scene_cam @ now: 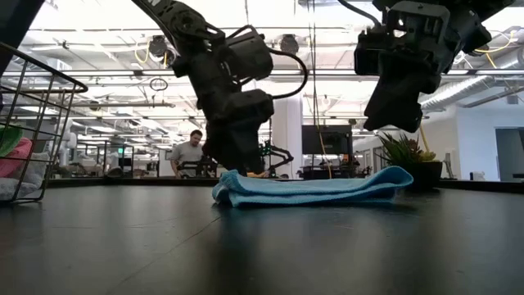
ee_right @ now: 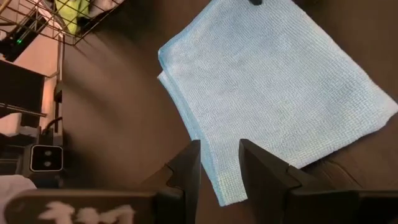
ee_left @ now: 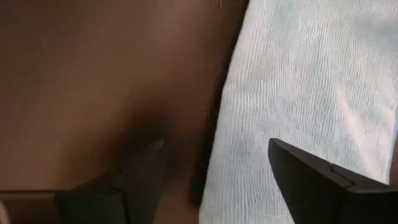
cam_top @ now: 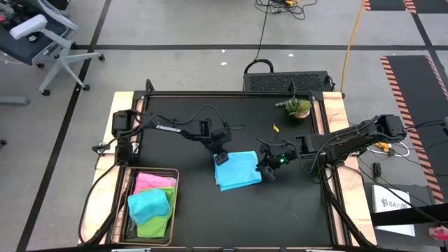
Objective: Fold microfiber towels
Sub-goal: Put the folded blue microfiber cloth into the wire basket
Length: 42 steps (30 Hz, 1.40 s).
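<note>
Light blue microfiber towel [cam_top: 236, 170], folded and limp, looks featherlight; pinch a layered corner. Left gripper [cam_top: 221, 158] stands apart at its edge; right gripper [ee_right: 219, 163] empty, part-spread above.

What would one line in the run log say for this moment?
light blue towel: folded, flat mid-table | left gripper: open at its edge | right gripper: above opposite edge, empty | basket: other towels

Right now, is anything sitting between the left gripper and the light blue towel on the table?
Nothing visible. The left gripper is open right at the edge of the light blue towel, one finger over the cloth and the other over bare table.
</note>
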Each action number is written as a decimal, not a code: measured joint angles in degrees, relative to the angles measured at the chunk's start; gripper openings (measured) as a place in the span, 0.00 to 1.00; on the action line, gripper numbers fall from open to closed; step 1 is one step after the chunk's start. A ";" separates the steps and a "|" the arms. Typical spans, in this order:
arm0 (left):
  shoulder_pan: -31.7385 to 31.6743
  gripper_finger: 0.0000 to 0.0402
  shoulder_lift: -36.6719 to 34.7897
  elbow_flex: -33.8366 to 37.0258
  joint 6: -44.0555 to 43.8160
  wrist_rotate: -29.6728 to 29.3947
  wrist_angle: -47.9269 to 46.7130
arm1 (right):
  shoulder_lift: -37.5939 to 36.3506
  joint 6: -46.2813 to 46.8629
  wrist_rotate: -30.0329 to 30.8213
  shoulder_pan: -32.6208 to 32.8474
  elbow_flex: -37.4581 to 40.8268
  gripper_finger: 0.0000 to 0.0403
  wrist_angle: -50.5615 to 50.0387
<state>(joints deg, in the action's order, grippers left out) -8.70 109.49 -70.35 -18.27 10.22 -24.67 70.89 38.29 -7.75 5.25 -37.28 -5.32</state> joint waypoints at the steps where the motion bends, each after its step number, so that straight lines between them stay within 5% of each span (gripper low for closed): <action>1: -0.07 0.71 0.04 0.00 0.18 0.02 0.36 | 0.00 0.08 -0.01 0.00 0.00 0.25 0.05; 23: 1.01 0.62 4.58 -0.15 1.01 3.76 2.08 | -0.15 2.55 0.31 -0.04 0.02 0.25 0.35; 39: 5.79 0.06 5.67 -0.10 -3.21 5.71 4.35 | -0.17 0.24 0.44 -0.04 0.02 0.25 0.28; 42: 6.64 0.03 5.68 -0.07 -4.94 4.57 4.99 | -0.17 -0.18 0.44 -0.04 0.02 0.25 0.28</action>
<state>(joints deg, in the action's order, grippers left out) -2.06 115.18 -70.41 -23.21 14.79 -19.68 70.72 38.10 -7.31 5.21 -37.26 -5.04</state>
